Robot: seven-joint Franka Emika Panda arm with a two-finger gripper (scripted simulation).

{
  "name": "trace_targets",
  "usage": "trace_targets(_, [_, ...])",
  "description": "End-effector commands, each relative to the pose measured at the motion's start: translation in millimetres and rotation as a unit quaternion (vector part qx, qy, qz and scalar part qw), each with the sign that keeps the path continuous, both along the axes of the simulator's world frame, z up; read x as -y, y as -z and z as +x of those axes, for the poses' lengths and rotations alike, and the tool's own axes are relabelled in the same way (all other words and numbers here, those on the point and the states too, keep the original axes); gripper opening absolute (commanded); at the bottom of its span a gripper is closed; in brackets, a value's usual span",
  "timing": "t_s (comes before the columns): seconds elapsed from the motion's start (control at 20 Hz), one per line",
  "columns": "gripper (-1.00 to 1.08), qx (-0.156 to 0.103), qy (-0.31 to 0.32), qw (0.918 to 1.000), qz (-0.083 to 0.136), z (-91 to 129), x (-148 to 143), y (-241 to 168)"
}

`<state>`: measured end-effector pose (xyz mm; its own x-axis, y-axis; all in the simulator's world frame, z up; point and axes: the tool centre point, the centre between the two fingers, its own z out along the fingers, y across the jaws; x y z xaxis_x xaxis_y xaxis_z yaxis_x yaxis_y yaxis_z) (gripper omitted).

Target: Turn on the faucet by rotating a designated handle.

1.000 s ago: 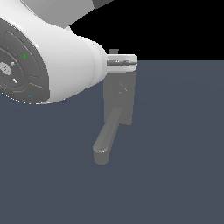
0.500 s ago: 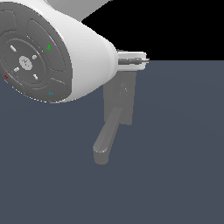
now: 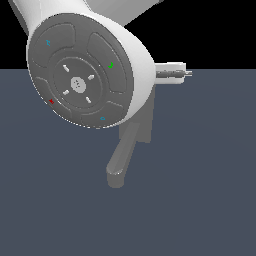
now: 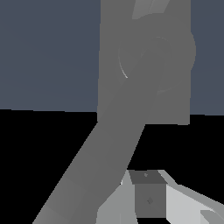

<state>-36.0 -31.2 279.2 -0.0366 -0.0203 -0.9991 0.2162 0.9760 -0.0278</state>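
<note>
The faucet's flat grey back plate [image 4: 175, 100] takes up the upper middle and right of the wrist view, with a round hub [image 4: 175, 48] on it. A thick rounded spout [image 4: 92, 166] runs from the hub out of the picture. A slimmer, lighter strip, apparently the handle [image 4: 146, 8], leaves the hub on the opposite side. My gripper [image 4: 148, 194] sits close beside the spout, apart from the handle, and no gap shows between its fingers. In the exterior view the spout [image 3: 121, 160] points toward the camera. The gripper [image 3: 185, 73] pokes out to the exterior view's right above the faucet. The handle is hidden there.
My arm's large white and grey joint [image 3: 85, 70] stands close to the exterior camera and covers most of the back plate [image 3: 146, 127]. A flat dark blue-grey floor [image 3: 200, 190] surrounds the faucet.
The arm has swung toward the exterior view's right and looms larger, hiding more of the back plate. The gripper has shifted right above the faucet. The faucet itself has not moved.
</note>
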Motion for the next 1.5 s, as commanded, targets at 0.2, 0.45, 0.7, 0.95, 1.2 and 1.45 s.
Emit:
trace_targets(0.2, [-1.0, 0.013, 0.008, 0.9999, 0.001, 1, 32, -6])
trace_targets(0.45, [-1.0, 0.002, 0.012, 0.9999, 0.005, -10, 37, 7])
trace_targets(0.7, [-1.0, 0.005, 0.011, 0.9999, 0.004, -10, 49, 14])
trace_targets(0.95, [-1.0, 0.008, 0.011, 0.9999, 0.003, -11, 60, 21])
trace_targets(1.2, [-1.0, 0.01, 0.01, 0.9999, 0.003, -11, 70, 28])
trace_targets(1.45, [-1.0, 0.013, 0.01, 0.9999, 0.002, -12, 81, 35])
